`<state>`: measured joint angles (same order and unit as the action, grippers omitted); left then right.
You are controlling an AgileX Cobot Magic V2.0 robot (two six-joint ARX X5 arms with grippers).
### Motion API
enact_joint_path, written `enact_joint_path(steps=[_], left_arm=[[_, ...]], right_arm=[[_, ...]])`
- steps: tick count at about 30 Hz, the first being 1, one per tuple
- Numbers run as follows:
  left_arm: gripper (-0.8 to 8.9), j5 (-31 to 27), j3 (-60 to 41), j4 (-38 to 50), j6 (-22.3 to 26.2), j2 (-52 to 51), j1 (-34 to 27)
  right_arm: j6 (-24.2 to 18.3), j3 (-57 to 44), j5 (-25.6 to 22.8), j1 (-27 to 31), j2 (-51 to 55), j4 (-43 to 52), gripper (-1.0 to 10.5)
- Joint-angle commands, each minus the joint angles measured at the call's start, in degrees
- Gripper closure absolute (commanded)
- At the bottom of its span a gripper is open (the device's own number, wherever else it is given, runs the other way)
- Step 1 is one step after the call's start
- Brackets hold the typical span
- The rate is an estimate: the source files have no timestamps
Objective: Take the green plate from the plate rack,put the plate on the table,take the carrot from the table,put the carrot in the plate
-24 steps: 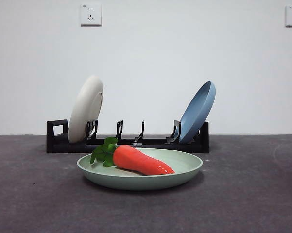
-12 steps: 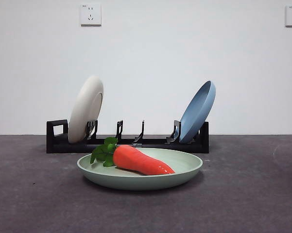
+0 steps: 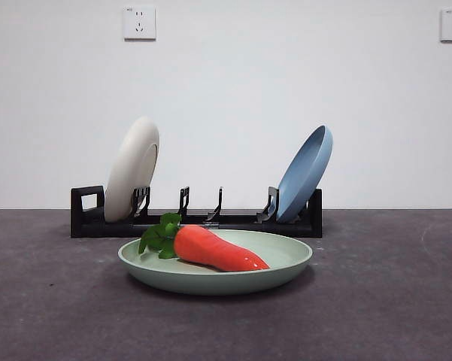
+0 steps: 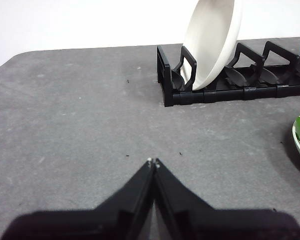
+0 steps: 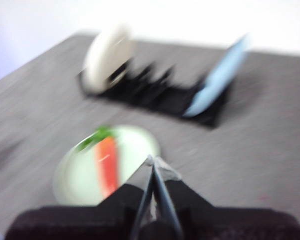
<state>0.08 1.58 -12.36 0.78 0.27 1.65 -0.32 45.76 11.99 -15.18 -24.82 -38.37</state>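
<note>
In the front view I see the green plate lying flat on the dark grey bench. It is round, shallow and dull, with a raised rim. The carrot lies inside it, shiny orange-red, pointed at one end, with dark green leaves at the fat end. Behind stands the long black plate rack with upright prongs. A white plate leans in one end and a blue plate in the other. No arm shows here.

In the left wrist view my left gripper is pinched together with nothing in it, low over the speckled bench. The rack and white plate are well ahead of it. Only a sliver of the green plate peeks in at the edge.

The right wrist view is blurry. My right gripper is also pinched together on nothing. It hangs high, well back from the green plate. The carrot shows from above here. The rack is far ahead.
</note>
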Motion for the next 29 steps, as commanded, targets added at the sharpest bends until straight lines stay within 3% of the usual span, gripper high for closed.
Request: enact_joint_path(steps=[1, 7, 10, 16, 29], left_arm=[[8.17, 0.11, -0.55, -0.42, -0.63, -0.15, -0.13], [8.17, 0.11, -0.55, -0.42, -0.63, -0.15, -0.13], [8.17, 0.11, -0.55, -0.42, -0.63, -0.15, -0.13], [8.17, 0.11, -0.55, -0.42, -0.63, -0.15, -0.13], [8.17, 0.11, -0.55, -0.42, -0.63, -0.15, -0.13]], right_arm=[[-0.85, -8.57, -0.07, 4.92, 4.72, 7.85, 9.4], [3.13, -28.96, -0.31, 9.18, 14.84, 27.08, 9.4], [4.55, -35.98, -0.35, 9.27, 18.75, 31.39, 9.4], [4.68, -41.99, -0.37, 9.27, 22.88, 31.47, 9.4], [5.42, -44.22, -0.37, 9.27, 24.76, 25.20, 9.4]])
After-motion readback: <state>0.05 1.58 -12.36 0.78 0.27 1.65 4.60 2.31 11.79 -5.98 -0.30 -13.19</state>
